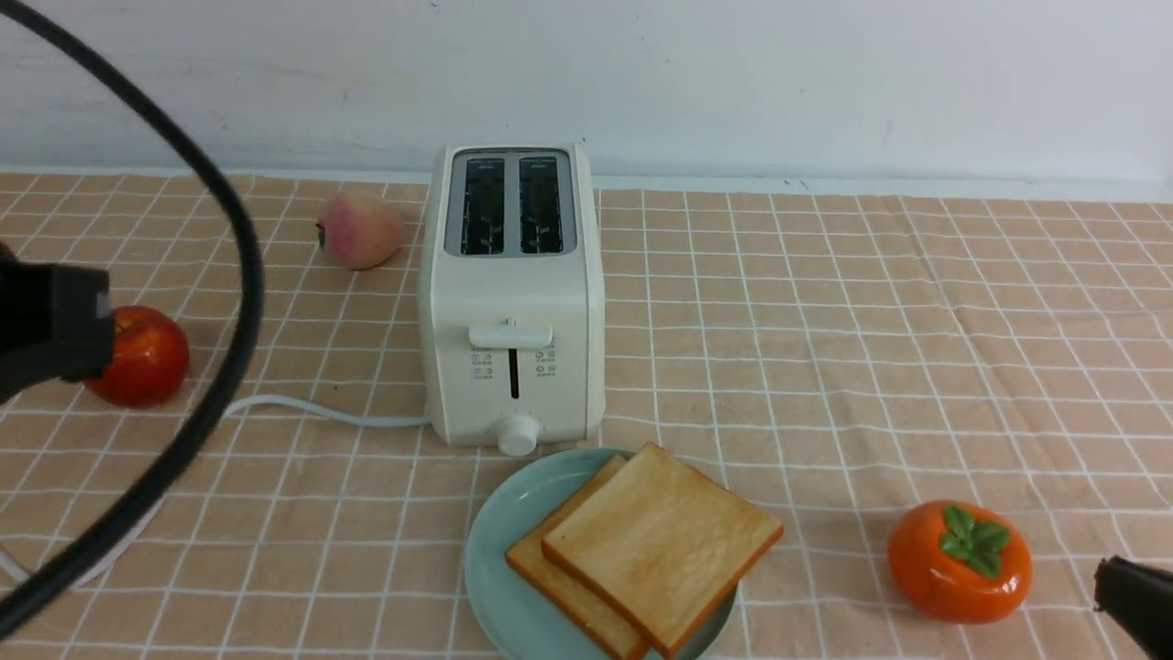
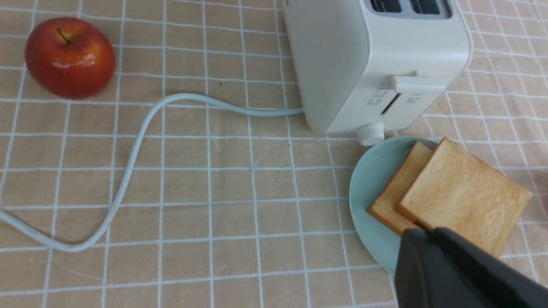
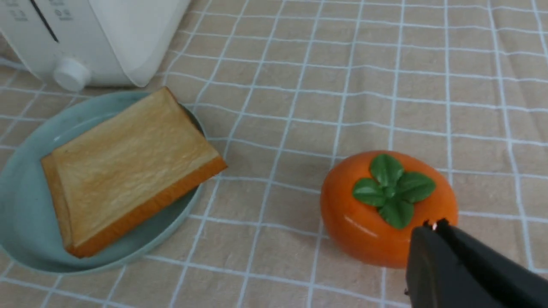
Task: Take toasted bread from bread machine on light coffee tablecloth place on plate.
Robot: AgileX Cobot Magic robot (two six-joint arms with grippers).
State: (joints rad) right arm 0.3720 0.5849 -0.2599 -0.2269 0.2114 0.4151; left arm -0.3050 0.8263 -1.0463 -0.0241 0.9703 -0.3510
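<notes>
Two toast slices (image 1: 660,541) lie stacked and offset on the teal plate (image 1: 499,532), just in front of the cream-white toaster (image 1: 511,293). Both toaster slots show empty. The toast also shows in the left wrist view (image 2: 462,196) and the right wrist view (image 3: 128,162). My left gripper (image 2: 426,231) is shut and empty, raised at the left of the scene (image 1: 55,321), apart from the plate (image 2: 372,179). My right gripper (image 3: 434,226) is shut and empty, low at the front right corner (image 1: 1132,587), beside the orange persimmon.
A red apple (image 1: 142,356) and a peach (image 1: 359,229) lie left of the toaster. An orange persimmon (image 1: 958,561) sits front right. The toaster's white cord (image 1: 321,412) trails left across the checked cloth (image 1: 825,348). A black cable (image 1: 229,275) arcs across the left.
</notes>
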